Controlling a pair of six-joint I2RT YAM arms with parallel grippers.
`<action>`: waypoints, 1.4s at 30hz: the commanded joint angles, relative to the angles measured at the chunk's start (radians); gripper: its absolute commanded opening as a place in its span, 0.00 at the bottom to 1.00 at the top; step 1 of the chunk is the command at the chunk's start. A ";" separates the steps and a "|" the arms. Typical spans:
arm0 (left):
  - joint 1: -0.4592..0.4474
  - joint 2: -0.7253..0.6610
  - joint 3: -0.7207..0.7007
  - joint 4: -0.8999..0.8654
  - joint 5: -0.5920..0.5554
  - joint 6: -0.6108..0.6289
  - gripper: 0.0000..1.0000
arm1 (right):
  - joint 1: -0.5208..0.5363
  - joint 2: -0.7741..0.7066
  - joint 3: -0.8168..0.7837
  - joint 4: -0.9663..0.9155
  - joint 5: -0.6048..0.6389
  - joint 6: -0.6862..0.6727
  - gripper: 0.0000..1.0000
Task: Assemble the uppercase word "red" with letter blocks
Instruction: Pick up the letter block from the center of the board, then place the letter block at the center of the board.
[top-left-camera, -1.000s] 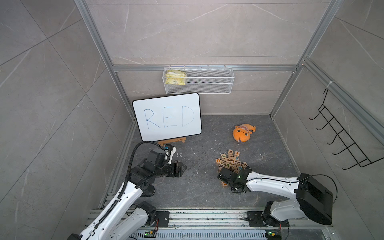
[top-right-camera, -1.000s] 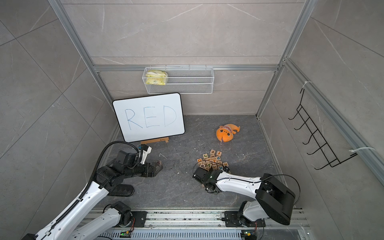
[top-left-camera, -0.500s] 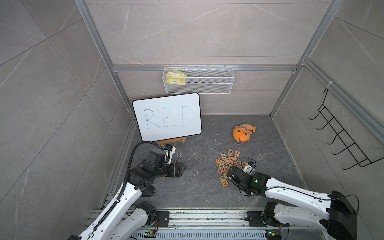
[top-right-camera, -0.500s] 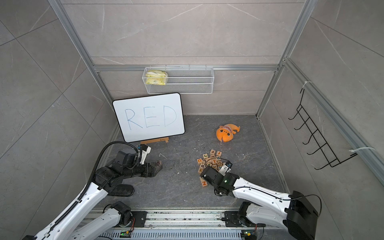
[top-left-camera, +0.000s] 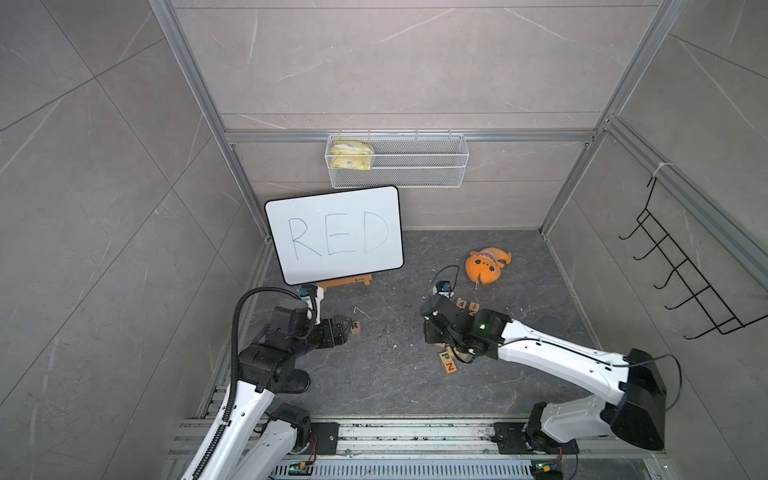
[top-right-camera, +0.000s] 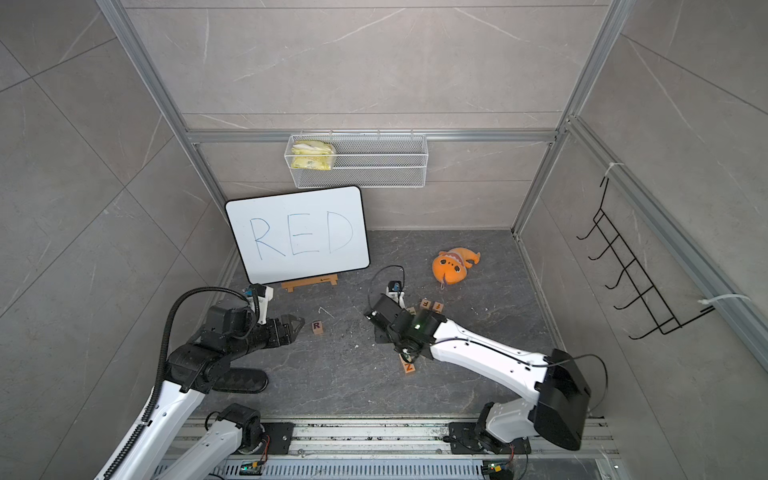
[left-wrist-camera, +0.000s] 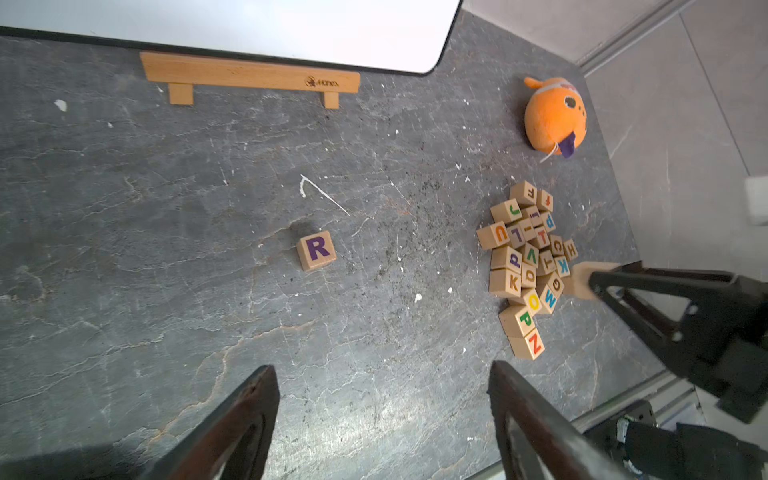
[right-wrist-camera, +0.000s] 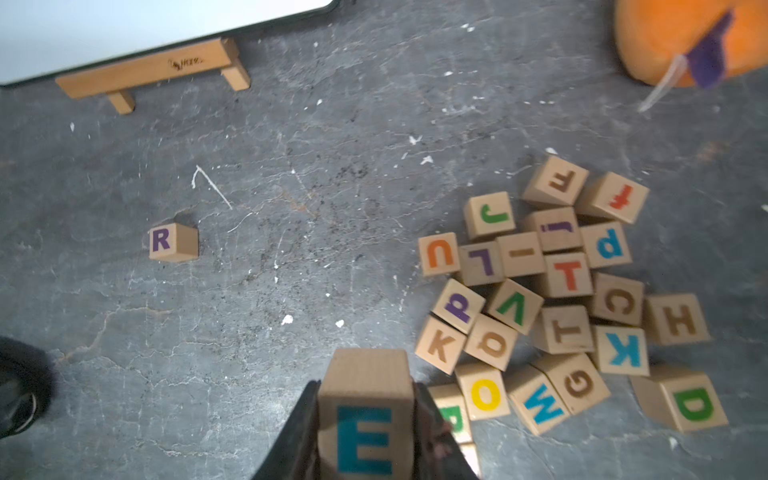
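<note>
My right gripper (right-wrist-camera: 365, 390) is shut on a letter block (right-wrist-camera: 365, 415) whose facing side shows a teal E. It holds the block above the floor at the edge of the block pile (right-wrist-camera: 540, 291). In the left wrist view the same block (left-wrist-camera: 582, 280) sits at the right gripper's tips. The R block (top-right-camera: 318, 327) lies alone on the dark floor, just beyond my open, empty left gripper (top-right-camera: 297, 326) (left-wrist-camera: 380, 368). A green D block (right-wrist-camera: 694, 405) lies at the pile's rim. In both top views the right gripper (top-left-camera: 428, 322) hides most of the pile.
The whiteboard (top-left-camera: 336, 232) with RED written on it leans on a wooden stand (top-left-camera: 345, 284) at the back left. An orange plush toy (top-left-camera: 484, 266) lies behind the pile. A wire basket (top-left-camera: 399, 162) and a hook rack (top-left-camera: 685, 282) hang on the walls.
The right gripper has shut on the E block and come up off the pile, swinging left and away from the front rail. The left arm has drawn back a little to the left.
</note>
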 joint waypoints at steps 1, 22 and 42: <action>0.045 -0.048 0.006 0.044 0.056 -0.010 0.82 | 0.009 0.138 0.101 0.020 -0.063 -0.099 0.27; 0.202 -0.103 0.011 0.033 0.050 -0.020 0.80 | 0.011 0.742 0.629 -0.041 -0.219 -0.010 0.29; 0.213 -0.117 0.001 0.039 0.053 -0.022 0.81 | 0.019 0.878 0.773 -0.092 -0.198 0.016 0.34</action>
